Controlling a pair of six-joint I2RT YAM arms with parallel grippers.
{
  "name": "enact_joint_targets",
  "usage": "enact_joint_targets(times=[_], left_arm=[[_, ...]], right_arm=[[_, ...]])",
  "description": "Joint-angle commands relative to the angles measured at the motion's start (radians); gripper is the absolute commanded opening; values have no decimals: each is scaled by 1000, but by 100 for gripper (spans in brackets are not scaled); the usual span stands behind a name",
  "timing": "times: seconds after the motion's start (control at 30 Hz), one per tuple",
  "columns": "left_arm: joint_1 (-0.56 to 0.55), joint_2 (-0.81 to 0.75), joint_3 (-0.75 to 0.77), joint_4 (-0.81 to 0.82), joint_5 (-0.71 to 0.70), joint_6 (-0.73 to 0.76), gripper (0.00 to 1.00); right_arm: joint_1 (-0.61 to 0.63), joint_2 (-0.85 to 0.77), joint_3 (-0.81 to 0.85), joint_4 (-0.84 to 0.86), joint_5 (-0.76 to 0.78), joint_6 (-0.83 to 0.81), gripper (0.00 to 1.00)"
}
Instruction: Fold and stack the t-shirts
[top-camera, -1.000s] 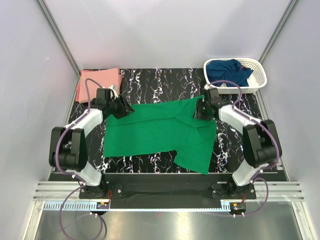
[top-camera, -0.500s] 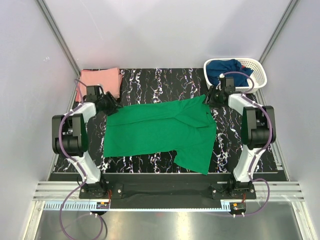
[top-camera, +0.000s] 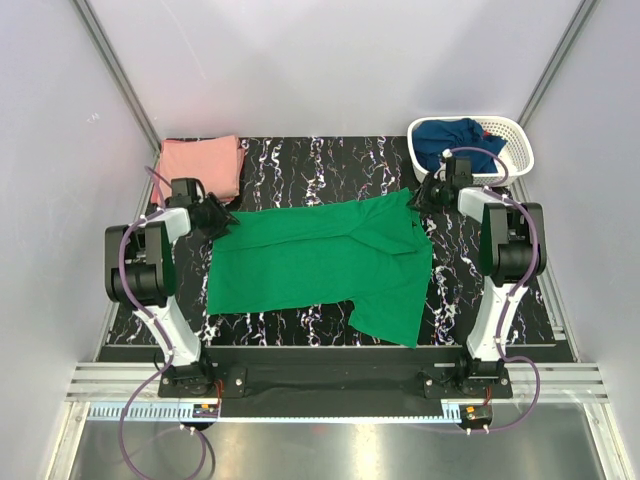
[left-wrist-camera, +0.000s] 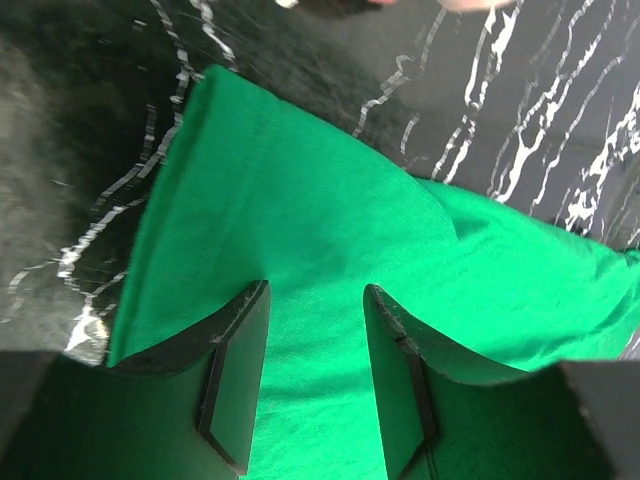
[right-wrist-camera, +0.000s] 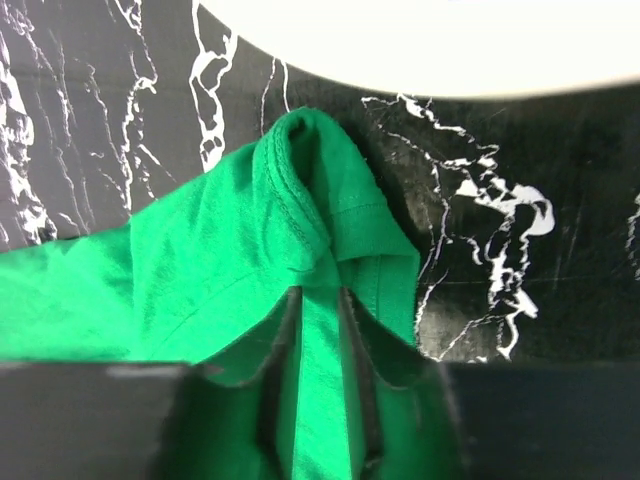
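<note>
Left fingers (top-camera: 226, 221) sit at the far-left corner of the green t-shirt (top-camera: 320, 265) in the top view, and the right fingers (top-camera: 421, 199) are at its far-right corner, so both arms are on the far edge of the same shirt. The shirt is spread wide across the middle of the black marbled surface (top-camera: 300, 160). It's mostly flat, with a flap sticking out toward the near right, and it looks folded in half lengthwise. The salmon pink t-shirt (top-camera: 200, 165) is a neat folded square in the far-left corner. The navy t-shirt (top-camera: 455, 140) is heaped in the white basket (top-camera: 515, 165) at far right.

In the left wrist view, the left fingers (left-wrist-camera: 240, 380) stand apart over the green cloth. Fabric shows in the gap and the shirt's corner pokes out ahead. They don't look like they're squeezing anything.

In the right wrist view, the right fingers (right-wrist-camera: 281, 400) are nearly together with a ridge of green cloth pinched between them. The hem bunches up just past the tips, right by the basket's rim.

So roughly one shirt of three looks done. The green one seems to be getting straightened out before further folding. After that the navy needs pulling out and folding, and everything has to be stacked.
</note>
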Motion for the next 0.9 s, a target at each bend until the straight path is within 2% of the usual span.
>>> enact_joint_targets(times=[0.0,0.03,0.07,0.47,0.7,0.87], left_arm=[[18,11,-14,30,-38,-12,47],[23,10,-16,29,-38,-20,48],[25,11,-18,27,-39,-21,48],[48,-3,-47,-11,-73,-32,48],[66,-7,-25,-36,-91,-28,48],[68,-7,4,-45,-70,-12,48]], right_arm=[[-36,18,33,26,-32,53,18],[-41,16,28,27,-29,74,5],[-48,13,17,32,-27,80,0],[-73,-65,-150,27,66,202,0],[-73,-184,-240,-69,224,217,0],[-73,-263,-300,6,131,206,0]])
